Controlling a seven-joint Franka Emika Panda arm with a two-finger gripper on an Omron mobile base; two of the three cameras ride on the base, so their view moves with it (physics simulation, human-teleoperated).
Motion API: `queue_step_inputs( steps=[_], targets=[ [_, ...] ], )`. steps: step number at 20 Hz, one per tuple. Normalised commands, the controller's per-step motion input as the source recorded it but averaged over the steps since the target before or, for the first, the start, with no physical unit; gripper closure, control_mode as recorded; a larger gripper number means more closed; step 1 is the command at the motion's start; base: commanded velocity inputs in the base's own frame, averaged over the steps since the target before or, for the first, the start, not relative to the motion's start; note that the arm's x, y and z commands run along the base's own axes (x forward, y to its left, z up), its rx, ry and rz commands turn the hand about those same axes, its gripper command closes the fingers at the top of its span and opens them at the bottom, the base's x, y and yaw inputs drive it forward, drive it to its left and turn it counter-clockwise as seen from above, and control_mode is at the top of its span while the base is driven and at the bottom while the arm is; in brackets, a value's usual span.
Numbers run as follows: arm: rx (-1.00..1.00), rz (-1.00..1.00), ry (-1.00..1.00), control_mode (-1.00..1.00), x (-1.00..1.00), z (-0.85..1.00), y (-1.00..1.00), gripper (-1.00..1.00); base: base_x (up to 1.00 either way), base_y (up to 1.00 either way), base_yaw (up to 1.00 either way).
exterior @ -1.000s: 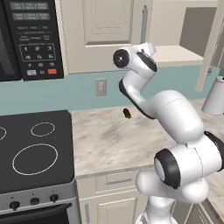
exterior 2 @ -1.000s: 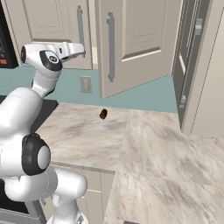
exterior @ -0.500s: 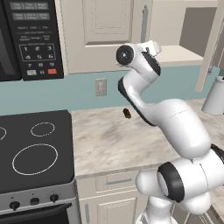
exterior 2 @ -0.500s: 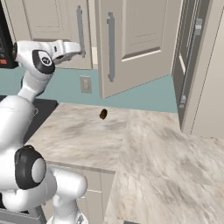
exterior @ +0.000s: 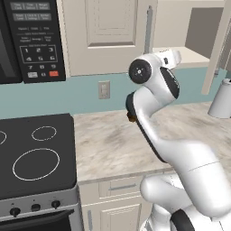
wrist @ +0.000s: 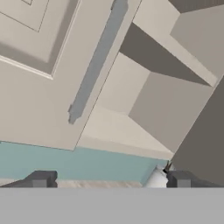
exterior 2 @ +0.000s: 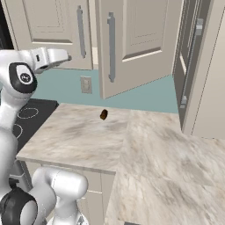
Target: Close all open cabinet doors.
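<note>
Standing just right of the microwave (exterior: 29, 40) in the left base view, a closed cabinet door (exterior: 108, 34) fills the wall, and the raised gripper (exterior: 175, 56) hovers right of its handle, before the open shelf. Seen from the right base view, an open cabinet door (exterior 2: 136, 44) swings out over the counter (exterior 2: 145, 149), well right of the microwave side, above a small brown object (exterior 2: 103, 114). Along the hand view, the fingertips (wrist: 41, 179) stand wide apart, empty, below the closed door's bar handle (wrist: 96, 61).
</note>
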Motion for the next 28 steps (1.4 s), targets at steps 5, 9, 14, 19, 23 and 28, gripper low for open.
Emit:
queue_step_inputs(
  steps=[5, 9, 14, 19, 23, 28],
  targets=[
    [0.0, 0.0, -0.03, -1.0, -0.97, 0.31, 0.0, -1.0, 0.0, 0.0, 0.0],
    [0.0, 0.0, 0.0, -1.0, -0.94, 0.32, 0.0, -1.0, 0.0, 0.0, 0.0],
    [0.0, -0.01, 0.0, -1.0, -0.87, 0.28, 0.0, -1.0, 0.0, 0.0, 0.0],
    [0.0, 0.0, 0.0, -1.0, -0.77, 0.18, 0.0, -1.0, 0.0, 0.0, 0.0],
    [0.0, -0.01, 0.0, -1.0, -0.74, 0.11, 0.0, -1.0, 0.0, 0.0, 0.0],
    [0.0, -0.03, 0.0, -1.0, -0.68, 0.09, -0.07, -1.0, 0.0, 0.0, 0.0]
  ],
)
